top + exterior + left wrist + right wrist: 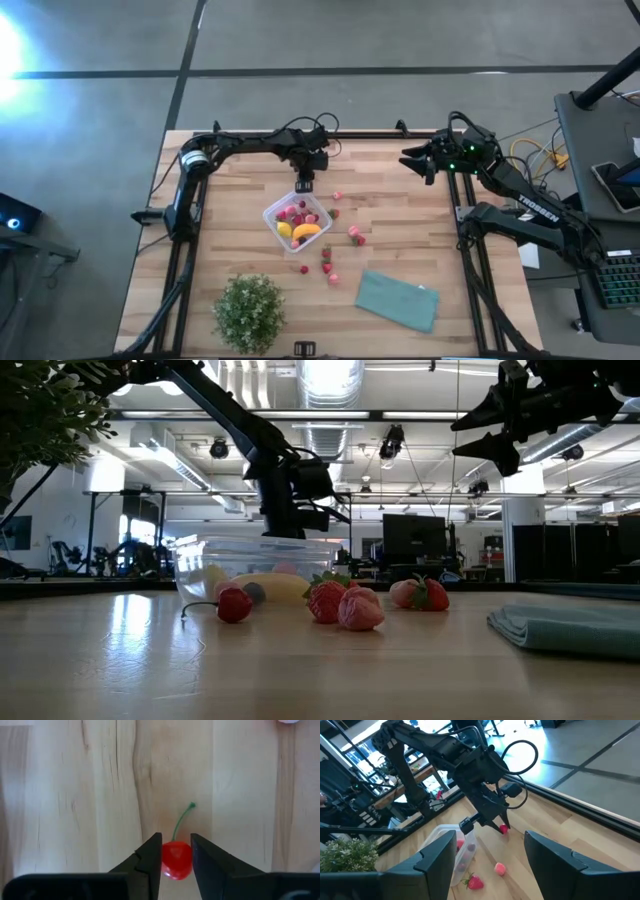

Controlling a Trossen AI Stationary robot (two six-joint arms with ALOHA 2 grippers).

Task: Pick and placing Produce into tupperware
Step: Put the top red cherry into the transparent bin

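The clear square tupperware [297,220] sits mid-table holding a yellow banana [307,230], a small yellow round fruit [284,229] and some red fruits. More strawberries [357,236] lie scattered on the wood right of and nearer than it. My left gripper [303,185] points down just beyond the tupperware's far side, shut on a small red stemmed fruit [176,862]. My right gripper [415,160] hangs open above the table's far right part, touching nothing. My left gripper pinches the small red fruit's round body [175,854] between its two fingers [150,851], coming from above and pointing down. The green stem [182,820] sticks out free past the fingertips. Whether the fruit still rests on the wood or is lifted, I cannot tell.
A teal folded cloth [398,300] lies near the table's near right corner and a green leafy potted plant [248,312] stands at the near edge, left of centre. A red stemmed fruit [234,604] lies in front of the tupperware. Bare wood stretches along the left side.
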